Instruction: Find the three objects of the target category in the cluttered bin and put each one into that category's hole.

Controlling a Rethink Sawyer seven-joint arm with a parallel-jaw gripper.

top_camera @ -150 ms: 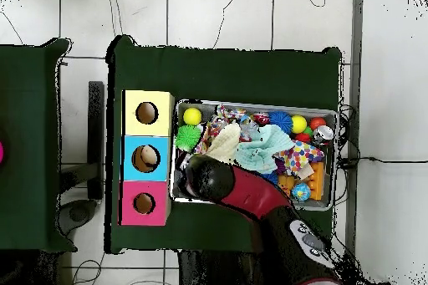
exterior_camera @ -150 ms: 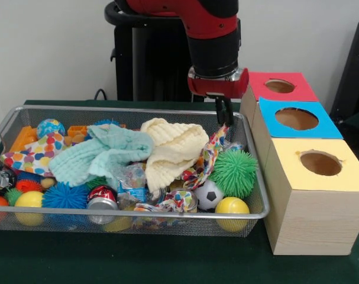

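Note:
My gripper (exterior_camera @ -150 ms: 225,117) hangs over the right end of the wire bin (exterior_camera @ -150 ms: 132,110), close to the boxes. Its dark fingers are shut on the top of a colourful patterned cloth strip (exterior_camera @ -150 ms: 210,155), which stretches up from the clutter to the fingertips. Beside it lie a cream knitted cloth (exterior_camera @ -150 ms: 173,148) and a mint cloth (exterior_camera @ -150 ms: 102,154). Three boxes with holes stand right of the bin: red (exterior_camera @ -150 ms: 280,86), blue (exterior_camera @ -150 ms: 296,118), yellow (exterior_camera @ -150 ms: 320,163). In the overhead view the arm's wrist (top_camera @ -150 ms: 207,178) covers the gripper, and something beige shows in the blue box's hole (top_camera @ -150 ms: 148,158).
A green spiky ball (exterior_camera @ -150 ms: 234,172), a small soccer ball (exterior_camera @ -150 ms: 209,194) and a yellow ball (exterior_camera @ -150 ms: 232,207) lie at the bin's front right. A blue spiky ball (exterior_camera @ -150 ms: 64,195), a can (exterior_camera @ -150 ms: 101,198) and a polka-dot cloth (exterior_camera @ -150 ms: 34,155) fill the left.

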